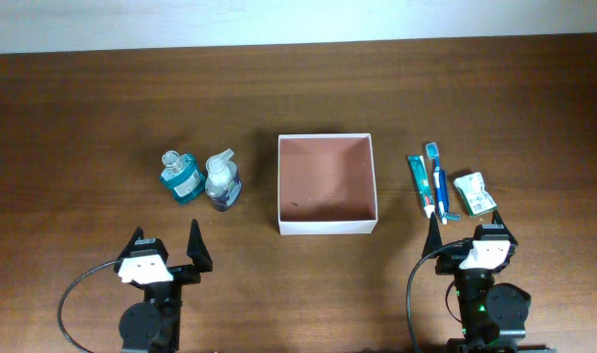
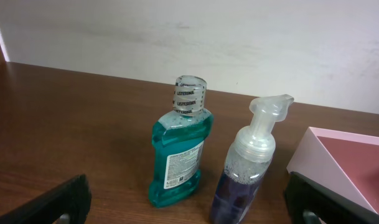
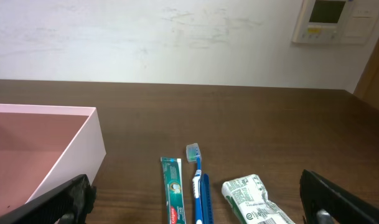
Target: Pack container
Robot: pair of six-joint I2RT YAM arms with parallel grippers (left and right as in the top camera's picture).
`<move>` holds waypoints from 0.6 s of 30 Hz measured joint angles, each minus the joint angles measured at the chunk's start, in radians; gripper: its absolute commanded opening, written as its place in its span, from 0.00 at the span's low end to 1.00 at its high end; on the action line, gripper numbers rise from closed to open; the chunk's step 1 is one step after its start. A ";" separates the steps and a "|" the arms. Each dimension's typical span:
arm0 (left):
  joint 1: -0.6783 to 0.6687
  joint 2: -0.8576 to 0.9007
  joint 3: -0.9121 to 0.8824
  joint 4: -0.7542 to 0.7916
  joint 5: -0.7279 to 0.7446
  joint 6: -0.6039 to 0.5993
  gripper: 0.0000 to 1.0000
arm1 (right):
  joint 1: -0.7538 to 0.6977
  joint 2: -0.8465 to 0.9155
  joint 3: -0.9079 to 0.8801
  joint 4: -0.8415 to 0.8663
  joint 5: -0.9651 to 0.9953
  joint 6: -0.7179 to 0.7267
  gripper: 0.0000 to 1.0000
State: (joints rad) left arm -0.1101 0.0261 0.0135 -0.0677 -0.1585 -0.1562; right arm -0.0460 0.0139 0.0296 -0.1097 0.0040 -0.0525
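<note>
1. Overhead, your left gripper [image 1: 165, 231] is sitting at the near edge of the table [image 1: 82, 118], jaws spread wide and gripping nothing.
2. Your right gripper [image 1: 468, 231] is mirroring it on the other side, jaws wide apart with nothing between them.
3. On the left wrist view, you're looking out between the fingers [image 2: 58, 202] at a teal mouthwash bottle [image 2: 180, 149] standing upright. A clear pump bottle [image 2: 248, 168] of purple liquid is standing just beside it, toward the middle of the table.
4. On the right wrist view, you're facing a toothpaste tube [image 3: 172, 190] and a blue toothbrush [image 3: 196, 180] lying side by side, lengthwise away from you. A crumpled white-and-green packet [image 3: 251, 198] is lying just to their right.
5. The container [image 1: 326, 226] is sitting open side up at the middle of the table, between the bottles and the toothpaste group. It is apart from both, and its reddish-brown floor is showing.
6. One corner of it is poking into each wrist view.
</note>
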 measured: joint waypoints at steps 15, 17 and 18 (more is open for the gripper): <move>0.000 0.000 0.000 0.000 0.000 0.000 1.00 | 0.000 0.000 0.000 0.029 0.016 -0.001 0.98; 0.000 0.001 0.000 0.000 0.000 0.000 0.99 | 0.000 0.000 0.000 0.034 0.023 -0.001 0.98; 0.000 0.001 0.000 0.000 0.000 0.000 1.00 | 0.000 0.000 0.000 0.029 0.027 0.000 0.98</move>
State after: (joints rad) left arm -0.1101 0.0273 0.0135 -0.0673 -0.1581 -0.1566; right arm -0.0456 0.0139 0.0292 -0.0807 0.0307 -0.0528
